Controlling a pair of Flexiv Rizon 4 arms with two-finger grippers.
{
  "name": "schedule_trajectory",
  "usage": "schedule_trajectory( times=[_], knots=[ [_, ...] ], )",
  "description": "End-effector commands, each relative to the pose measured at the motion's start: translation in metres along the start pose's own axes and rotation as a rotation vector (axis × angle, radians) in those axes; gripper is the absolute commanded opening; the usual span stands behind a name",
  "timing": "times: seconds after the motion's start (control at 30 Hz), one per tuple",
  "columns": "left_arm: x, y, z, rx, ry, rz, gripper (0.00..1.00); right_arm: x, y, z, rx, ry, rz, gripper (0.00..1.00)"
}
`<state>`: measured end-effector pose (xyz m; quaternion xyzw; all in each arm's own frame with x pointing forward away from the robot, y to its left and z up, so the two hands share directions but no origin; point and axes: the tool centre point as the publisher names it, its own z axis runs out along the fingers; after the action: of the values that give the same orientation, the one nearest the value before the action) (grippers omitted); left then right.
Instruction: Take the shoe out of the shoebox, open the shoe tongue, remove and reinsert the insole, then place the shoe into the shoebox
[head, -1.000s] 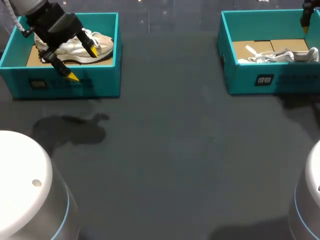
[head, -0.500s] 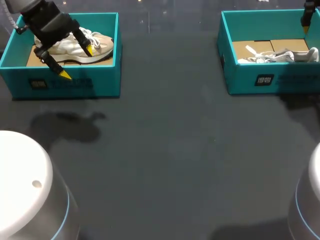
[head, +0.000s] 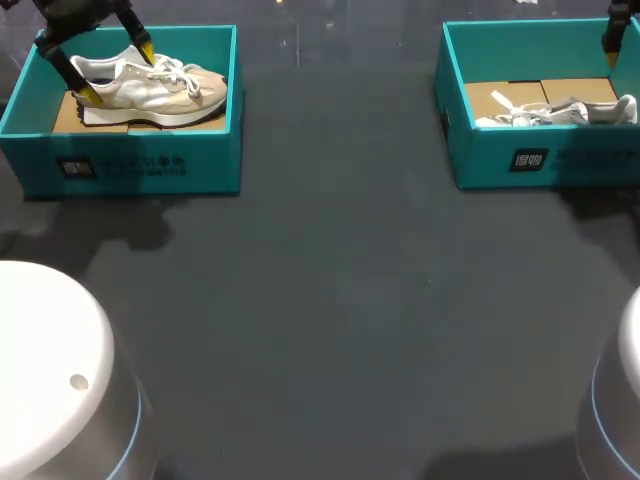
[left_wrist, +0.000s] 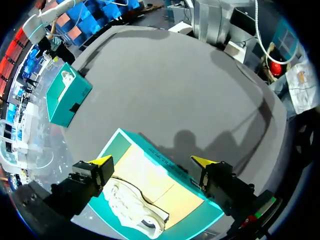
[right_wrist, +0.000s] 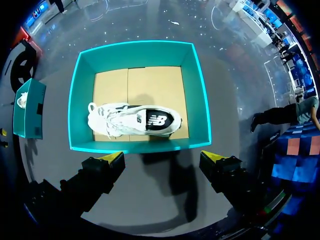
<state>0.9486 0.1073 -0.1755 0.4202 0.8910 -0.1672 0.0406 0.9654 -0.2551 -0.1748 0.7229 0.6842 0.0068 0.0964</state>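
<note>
Head view: left fingers (head: 90, 96) are hanging apart over the cream fabric trainer (head: 150, 85) inside the teal cardboard shoebox (head: 130, 165). Left wrist view: trainer is lying beneath them. Right wrist view: right fingers (right_wrist: 112, 158) are gaping. Probably light and pliable; grip the stiffer heel.

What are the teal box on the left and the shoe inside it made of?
The shoebox looks like matte teal cardboard; its floor is bare tan board. The shoe seems cream mesh or suede panels with white laces, textile unclear.
</note>
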Motion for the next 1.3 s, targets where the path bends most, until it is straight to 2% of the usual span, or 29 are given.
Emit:
schedule_trajectory(
  times=[0.03, 0.3, 0.33, 0.37, 0.47, 0.57, 0.7, 0.73, 0.8, 1.0, 1.3],
  knots=[
    [-0.006, 0.011, -0.001, 0.026, 0.043, 0.001, 1.00, 0.000, -0.001, 0.000, -0.001, -0.001, 0.001, 1.00],
    [-0.006, 0.011, -0.001, 0.026, 0.043, 0.001, 1.00, 0.000, -0.001, 0.000, -0.001, -0.001, 0.001, 1.00],
    [-0.002, 0.004, 0.004, -0.003, 0.054, 0.023, 1.00, 0.000, -0.001, 0.000, -0.001, -0.001, 0.001, 1.00],
    [0.002, 0.000, 0.006, 0.004, 0.064, 0.055, 1.00, 0.000, -0.001, 0.000, -0.001, -0.001, 0.001, 1.00],
    [0.009, -0.001, 0.008, -0.021, 0.081, 0.120, 1.00, 0.000, -0.001, 0.000, -0.001, -0.001, 0.001, 1.00],
    [0.013, 0.014, 0.006, -0.041, 0.109, 0.187, 1.00, 0.000, -0.001, 0.000, -0.001, -0.001, 0.001, 1.00],
    [0.016, 0.045, -0.003, -0.071, 0.127, 0.229, 1.00, 0.000, -0.001, 0.000, -0.001, -0.001, 0.001, 1.00],
    [0.017, 0.052, -0.005, -0.057, 0.139, 0.247, 1.00, 0.000, -0.001, 0.000, -0.001, -0.001, 0.001, 1.00],
    [0.017, 0.065, -0.009, -0.117, 0.143, 0.257, 1.00, 0.000, -0.001, 0.000, -0.001, -0.001, 0.001, 1.00],
    [0.018, 0.114, -0.030, -0.194, 0.188, 0.375, 1.00, 0.000, -0.001, 0.000, -0.001, -0.001, 0.001, 1.00],
    [0.018, 0.114, -0.030, -0.194, 0.188, 0.375, 1.00, 0.000, -0.001, 0.000, -0.001, -0.001, 0.001, 1.00]
  ],
)
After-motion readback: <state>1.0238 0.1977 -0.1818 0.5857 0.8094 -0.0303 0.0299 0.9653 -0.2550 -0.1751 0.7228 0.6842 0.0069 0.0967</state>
